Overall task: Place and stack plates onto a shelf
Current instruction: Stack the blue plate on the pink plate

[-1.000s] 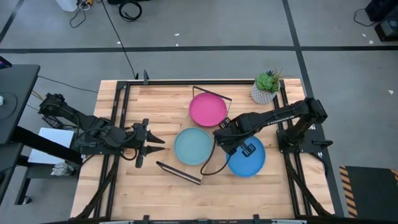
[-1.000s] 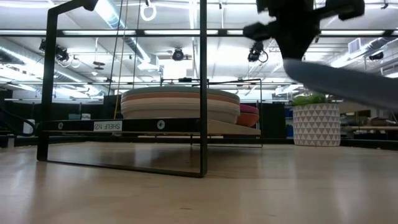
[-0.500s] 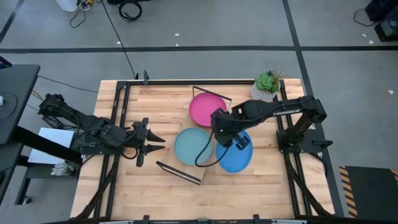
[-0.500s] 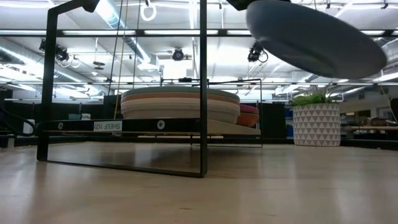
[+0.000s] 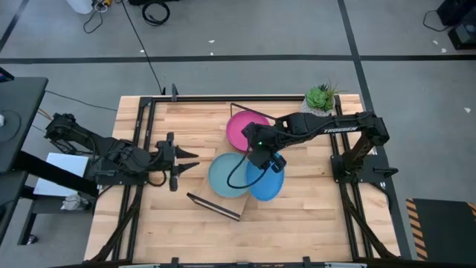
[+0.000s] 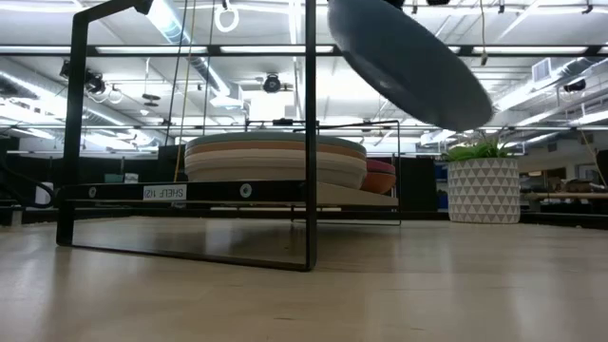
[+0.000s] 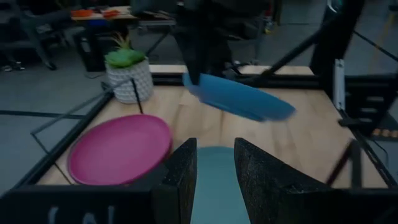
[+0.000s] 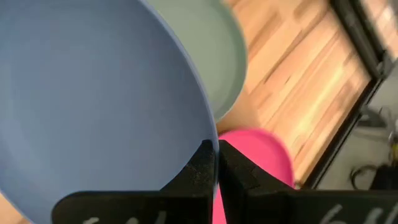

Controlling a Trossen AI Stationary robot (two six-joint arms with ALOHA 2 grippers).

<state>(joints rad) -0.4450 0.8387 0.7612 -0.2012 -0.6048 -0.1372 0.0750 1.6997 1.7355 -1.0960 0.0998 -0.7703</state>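
Note:
My right gripper is shut on the bright blue plate, held in the air over the shelf's right side. The plate also shows in the low view and in the left wrist view. The light blue plate tops a stack of plates on the shelf. The pink plate lies on the shelf's far end. My left gripper is open and empty, left of the stack, pointing at it. My right gripper pinches the bright blue plate's rim between its two fingers, at the plate's far edge. The fingers slant down from the far side. The plate is lifted clear and tilted, sloping down toward the table's near right.
A potted plant in a white patterned pot stands at the table's far right corner. The shelf's black wire frame rises around the plates. Bare slatted tabletop lies near the front and at the left.
My right gripper has carried the bright blue plate toward the table's left and a little toward its far edge, from beside the shelf to over its right side. The plate has tipped more steeply. My left gripper has turned about its wrist.

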